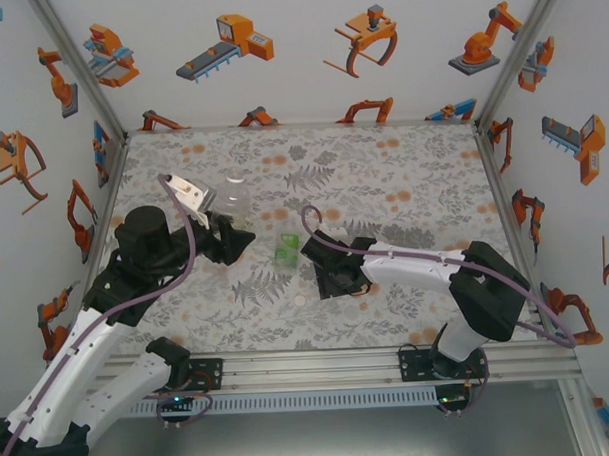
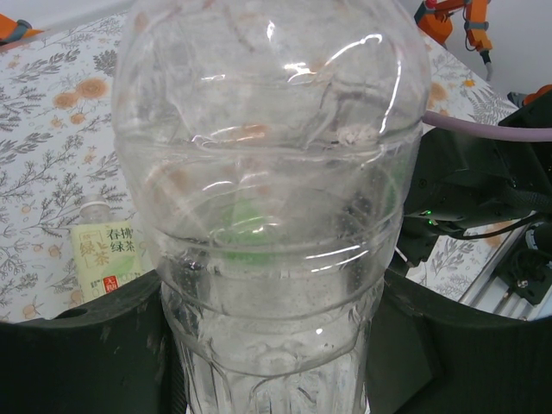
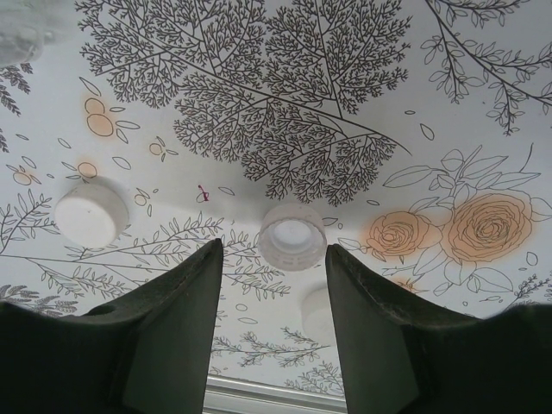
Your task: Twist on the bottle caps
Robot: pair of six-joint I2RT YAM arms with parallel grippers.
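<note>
A plain clear bottle (image 2: pixel 267 198) is held up off the table between the dark jaws of my left gripper (image 2: pixel 272 362), which is shut on its lower body; in the top view that gripper (image 1: pixel 235 240) sits left of centre. A bottle with a pale yellow-green label (image 2: pixel 108 254) is behind it to the left. The bright green-labelled bottle (image 1: pixel 285 247) stands mid-table. My right gripper (image 3: pixel 274 259) hangs open above the table, holding nothing. One white bottle cap (image 3: pixel 293 235) lies hollow side up just beyond its fingertips. Another cap (image 3: pixel 90 216) lies to the left, and a blurred one (image 3: pixel 321 310) lies below between the fingers.
The floral tablecloth (image 1: pixel 403 185) covers the table, with white walls on three sides and an aluminium rail (image 1: pixel 319 363) along the near edge. The right arm (image 2: pixel 483 185) is close on the right in the left wrist view. The far right of the table is free.
</note>
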